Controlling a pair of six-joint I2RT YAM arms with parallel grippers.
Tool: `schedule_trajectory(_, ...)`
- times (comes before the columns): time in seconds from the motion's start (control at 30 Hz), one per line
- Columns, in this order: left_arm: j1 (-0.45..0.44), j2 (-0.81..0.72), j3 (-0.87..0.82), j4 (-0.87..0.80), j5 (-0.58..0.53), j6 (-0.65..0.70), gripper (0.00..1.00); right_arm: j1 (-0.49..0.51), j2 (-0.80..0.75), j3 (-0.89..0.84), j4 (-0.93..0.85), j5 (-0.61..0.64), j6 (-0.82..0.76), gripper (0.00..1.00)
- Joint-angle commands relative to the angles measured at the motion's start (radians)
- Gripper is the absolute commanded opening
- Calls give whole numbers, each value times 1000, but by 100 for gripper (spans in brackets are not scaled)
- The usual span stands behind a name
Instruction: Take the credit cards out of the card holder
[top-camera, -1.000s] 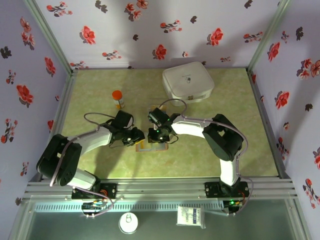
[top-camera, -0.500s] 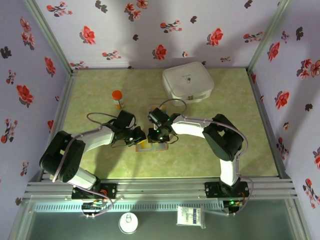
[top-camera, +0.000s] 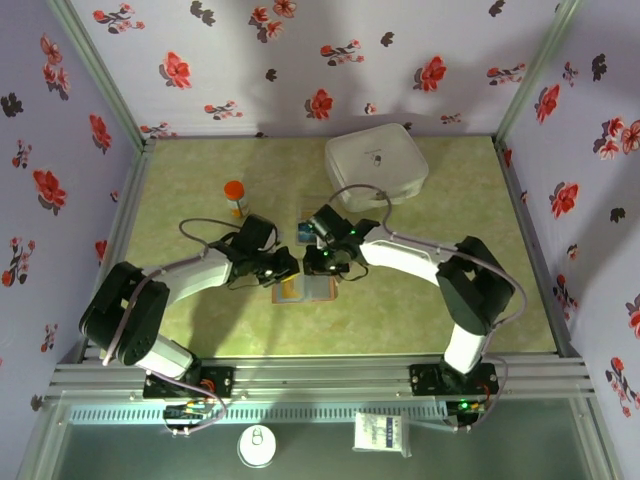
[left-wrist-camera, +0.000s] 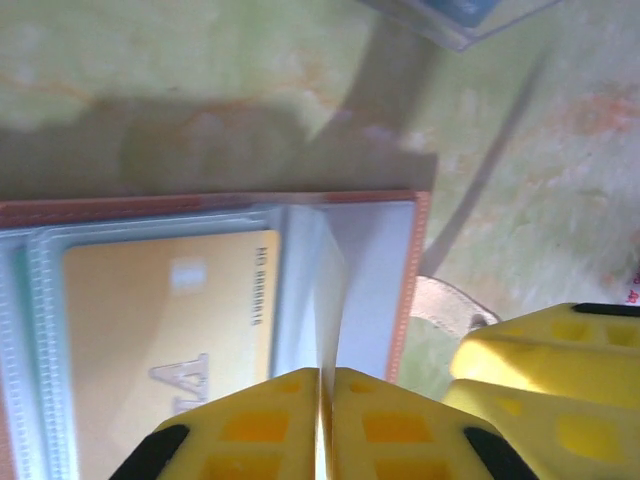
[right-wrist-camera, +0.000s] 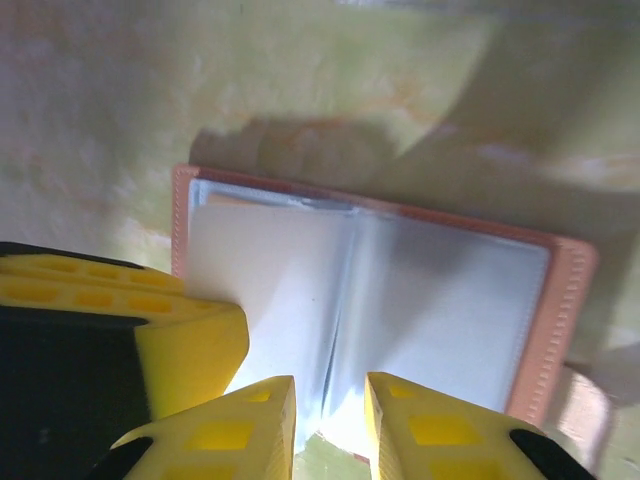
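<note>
Yellow left pincer pinched on a thin translucent sheet of the open tan-brown leather card holder, yellow-orange plastic card in its pocket, green marbled counter.

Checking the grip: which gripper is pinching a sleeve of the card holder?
The left gripper: its fingers meet on a clear sleeve of the card holder, while the right gripper has a gap between its fingers.
</note>
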Motion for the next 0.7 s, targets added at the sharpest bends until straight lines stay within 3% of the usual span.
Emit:
schedule_trajectory(0.0,-19,20,39,-9,7,-18,11,-30,-72,-50,-16,54,-10,26)
schedule_trajectory(0.47,-108,189,135,32,20,-39,13,-84,-180,-165,6,66,1,26)
schedule_trajectory(0.67,-113,183,170,14,21,-31,28,-85,-169,-163,11,58,6,27)
